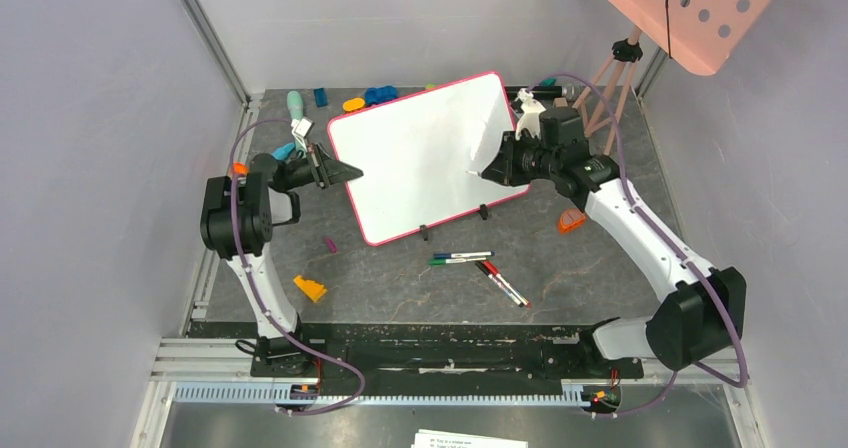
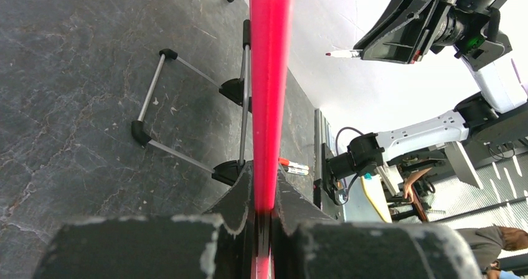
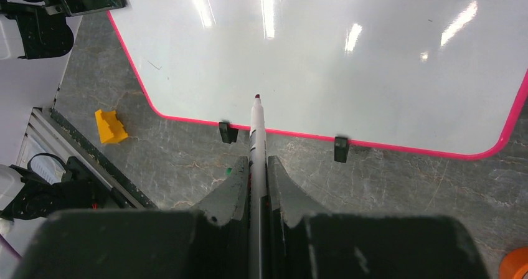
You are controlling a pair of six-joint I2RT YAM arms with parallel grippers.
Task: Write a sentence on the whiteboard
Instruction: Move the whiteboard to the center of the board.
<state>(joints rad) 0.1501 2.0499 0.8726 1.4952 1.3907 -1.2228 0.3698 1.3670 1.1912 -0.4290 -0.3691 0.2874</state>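
Note:
The whiteboard (image 1: 420, 153) stands tilted on its two black clip feet at the table's middle. Its face (image 3: 348, 55) is blank, and no sentence shows on it. My left gripper (image 1: 345, 171) is shut on the pink-red rim (image 2: 269, 73) at the board's left edge, with the rim between the jaws (image 2: 264, 167). My right gripper (image 1: 497, 171) is shut on a white marker (image 3: 256, 129) with a dark red tip. The tip points at the board's lower right part, and I cannot tell whether it touches. The marker also shows in the left wrist view (image 2: 342, 53).
Loose markers (image 1: 462, 258) (image 1: 503, 283) lie in front of the board. A yellow block (image 1: 310, 288), a small purple piece (image 1: 330, 245) and an orange item (image 1: 571, 221) sit on the table. Coloured toys (image 1: 380, 95) lie behind the board. A salmon perforated panel (image 1: 690, 8) stands on a tripod at the back right.

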